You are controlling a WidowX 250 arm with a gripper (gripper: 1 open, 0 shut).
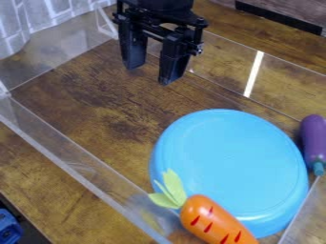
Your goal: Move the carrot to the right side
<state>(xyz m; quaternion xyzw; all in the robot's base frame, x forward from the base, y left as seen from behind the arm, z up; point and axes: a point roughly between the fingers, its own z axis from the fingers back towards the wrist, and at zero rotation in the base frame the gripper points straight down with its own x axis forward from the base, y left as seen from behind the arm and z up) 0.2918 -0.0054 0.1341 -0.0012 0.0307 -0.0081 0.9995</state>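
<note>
the end effector [155, 63] hangs spread and empty over the wooden tabletop [102, 105], well apart from the carrot [211, 221] resting against the blue plate [235, 167], ungrasped.

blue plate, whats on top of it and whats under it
Nothing lies in the blue plate. The carrot overlaps its front rim; the eggplant sits by its right edge. The wooden table below is covered there.

arm – top centre | fingers [151, 59] – pointing down, spread apart, holding nothing
</note>
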